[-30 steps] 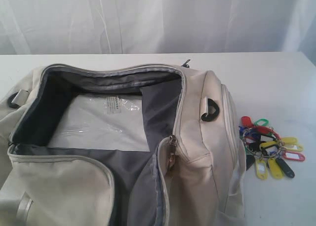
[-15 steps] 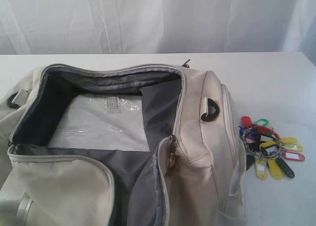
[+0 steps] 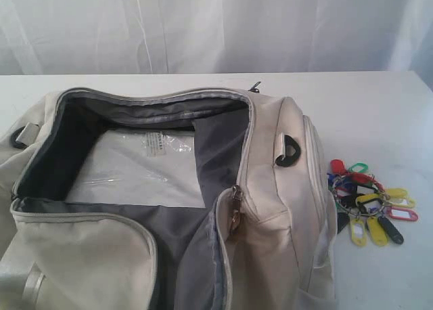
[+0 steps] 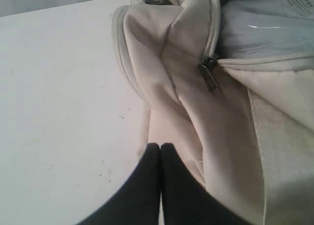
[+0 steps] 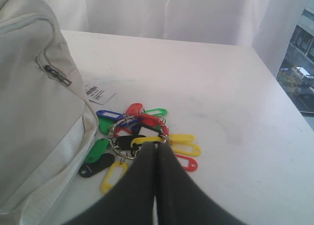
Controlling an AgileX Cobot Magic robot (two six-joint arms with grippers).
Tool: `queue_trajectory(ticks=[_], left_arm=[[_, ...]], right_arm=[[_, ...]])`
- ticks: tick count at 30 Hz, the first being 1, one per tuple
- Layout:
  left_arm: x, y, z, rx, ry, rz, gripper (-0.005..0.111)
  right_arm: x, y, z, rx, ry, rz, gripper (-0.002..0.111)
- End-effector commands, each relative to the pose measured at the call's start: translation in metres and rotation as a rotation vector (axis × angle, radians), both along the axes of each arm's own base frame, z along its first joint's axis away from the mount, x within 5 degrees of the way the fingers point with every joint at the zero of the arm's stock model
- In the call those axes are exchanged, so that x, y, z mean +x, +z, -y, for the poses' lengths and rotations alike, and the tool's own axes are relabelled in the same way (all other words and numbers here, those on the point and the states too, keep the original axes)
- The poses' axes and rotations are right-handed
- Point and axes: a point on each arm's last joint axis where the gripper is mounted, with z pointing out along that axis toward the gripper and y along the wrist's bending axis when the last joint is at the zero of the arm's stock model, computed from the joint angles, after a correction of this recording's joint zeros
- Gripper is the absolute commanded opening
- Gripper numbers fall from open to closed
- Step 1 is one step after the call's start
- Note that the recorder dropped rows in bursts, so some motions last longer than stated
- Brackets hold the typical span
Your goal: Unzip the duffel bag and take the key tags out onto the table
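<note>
Key tags (image 3: 365,202) lie on the bare tabletop (image 3: 379,114), just beside the end of the duffel bag (image 3: 277,208) that faces the tabletop's right edge, and short of that edge. The bag's main zip gapes wide, showing grey lining and a clear plastic sheet (image 3: 135,168) inside, so I judge the task as good as finished.

Your right pincer (image 5: 157,147) hovers short of the bunch, on its near side, jaws pressed together on nothing. Your left pincer (image 4: 160,147) is closed to a narrow gap, sitting by the bag's opposite end below a dark zipper pull (image 4: 208,75).

If you must shift the bunch, expect it to be light but unruly. The tags are hard, slick plastic hanging loose on metal rings (image 5: 113,141), so they will likely splay and swing. Pinch a single tag and it may slide out; go for the ring cluster at the middle, where metal gives an edge to bite.

The bag looks like soft, limp cloth that sags under a push, so take it by a pull or webbing, not a fold. Keep clear of the white hang tag (image 5: 98,93) near the bunch.
</note>
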Motion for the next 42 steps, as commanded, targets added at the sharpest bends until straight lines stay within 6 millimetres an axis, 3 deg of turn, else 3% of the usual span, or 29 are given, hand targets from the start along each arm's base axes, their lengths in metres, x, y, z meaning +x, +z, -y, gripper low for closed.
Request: queue_trajectory(ticks=[1,42], left_arm=[[-0.0001,-0.0006,0.0004,-0.011,-0.003,0.004,0.000],[0.0002,-0.0005,-0.0022,-0.009,0.045,0.006,0.000]], right_arm=[[-0.0001,-0.0005,-0.0001,0.001,0.002,0.008,0.000],[-0.0001,-0.0005,-0.0001,0.001,0.002,0.008,0.000]])
